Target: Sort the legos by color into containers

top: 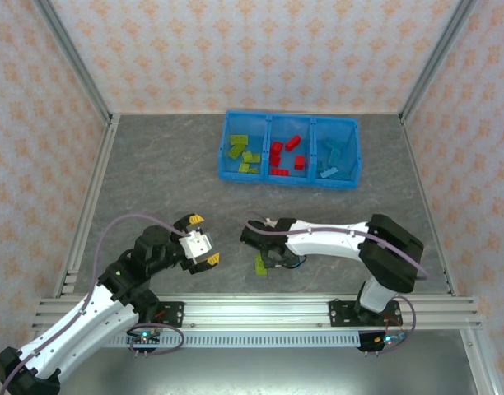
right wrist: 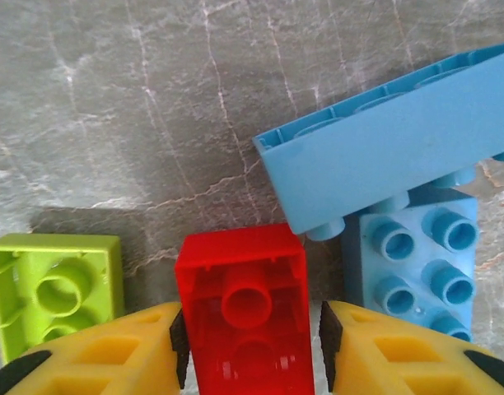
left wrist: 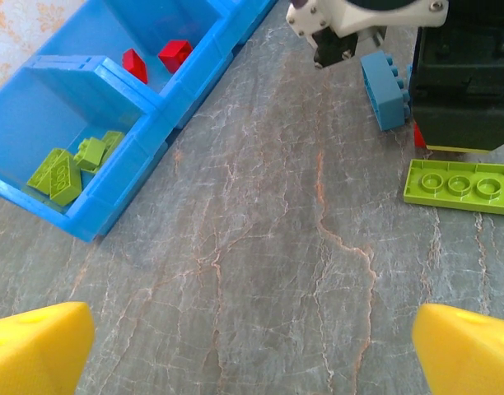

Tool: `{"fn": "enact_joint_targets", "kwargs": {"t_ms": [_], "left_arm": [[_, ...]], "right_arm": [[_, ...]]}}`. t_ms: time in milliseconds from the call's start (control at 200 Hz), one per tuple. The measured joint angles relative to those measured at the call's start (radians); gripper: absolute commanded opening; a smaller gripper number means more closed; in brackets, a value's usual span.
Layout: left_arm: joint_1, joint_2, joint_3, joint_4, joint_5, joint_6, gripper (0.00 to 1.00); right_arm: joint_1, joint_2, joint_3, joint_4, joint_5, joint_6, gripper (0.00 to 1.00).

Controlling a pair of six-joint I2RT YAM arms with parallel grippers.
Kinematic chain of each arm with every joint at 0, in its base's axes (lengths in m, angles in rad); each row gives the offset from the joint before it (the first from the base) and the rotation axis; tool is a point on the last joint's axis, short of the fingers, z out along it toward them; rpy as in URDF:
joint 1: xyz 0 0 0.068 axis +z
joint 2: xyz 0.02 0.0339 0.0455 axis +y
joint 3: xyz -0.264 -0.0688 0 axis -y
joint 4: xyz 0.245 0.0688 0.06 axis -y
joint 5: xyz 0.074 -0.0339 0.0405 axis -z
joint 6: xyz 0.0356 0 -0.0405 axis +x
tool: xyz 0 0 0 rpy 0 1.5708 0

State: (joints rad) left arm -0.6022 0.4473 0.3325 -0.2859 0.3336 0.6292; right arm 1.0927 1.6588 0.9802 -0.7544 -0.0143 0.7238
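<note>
My right gripper (right wrist: 250, 350) is closing on a red lego (right wrist: 244, 271) that lies hollow side up on the table, its yellow fingers (right wrist: 112, 354) on either side. A green lego (right wrist: 54, 288) lies to its left. Just right of it, a long light blue lego (right wrist: 392, 160) leans over a square blue one (right wrist: 421, 263). In the top view this gripper (top: 273, 262) is low at table centre beside a green lego (top: 259, 264). My left gripper (top: 204, 239) stands open and empty to the left of it. The containers (top: 289, 176) sit at the back, holding green (top: 245, 151), red (top: 287, 154) and blue (top: 333, 158) legos.
The left wrist view has bare marbled table between its yellow fingertips (left wrist: 38, 346). Ahead on the right are a flat green lego (left wrist: 459, 186), a blue lego (left wrist: 384, 89) and the right arm's black wrist (left wrist: 462, 82). The blue bin's wall (left wrist: 112, 177) is at the left. Aluminium rails frame the table.
</note>
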Motion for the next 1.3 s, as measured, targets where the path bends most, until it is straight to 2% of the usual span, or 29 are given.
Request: {"fn": "enact_joint_targets", "kwargs": {"t_ms": [190, 355, 530, 706, 876, 1146, 1301], "left_arm": [[0.000, 0.000, 0.000, 0.000, 0.000, 0.001, 1.00], [0.000, -0.001, -0.001, 0.000, 0.003, 0.005, 1.00], [0.000, 0.000, -0.001, 0.000, 0.008, 0.020, 1.00], [0.000, -0.001, -0.001, 0.000, 0.007, 0.028, 1.00], [0.000, -0.012, -0.001, -0.001, 0.007, 0.043, 1.00], [0.000, -0.019, -0.001, -0.006, 0.000, 0.078, 1.00], [0.000, -0.043, -0.002, -0.011, -0.008, 0.080, 1.00]], "right_arm": [[0.000, 0.031, 0.009, 0.000, 0.011, -0.016, 0.28], [0.000, -0.004, 0.011, 0.002, 0.047, -0.018, 0.27], [-0.009, -0.165, 0.035, -0.008, 0.137, -0.038, 0.28], [-0.131, -0.183, 0.163, 0.018, 0.231, -0.150, 0.27], [-0.296, -0.046, 0.315, 0.109, 0.284, -0.300, 0.27], [-0.492, 0.285, 0.587, 0.240, 0.243, -0.416, 0.28], [-0.543, 0.401, 0.676, 0.262, 0.216, -0.431, 0.40]]}}
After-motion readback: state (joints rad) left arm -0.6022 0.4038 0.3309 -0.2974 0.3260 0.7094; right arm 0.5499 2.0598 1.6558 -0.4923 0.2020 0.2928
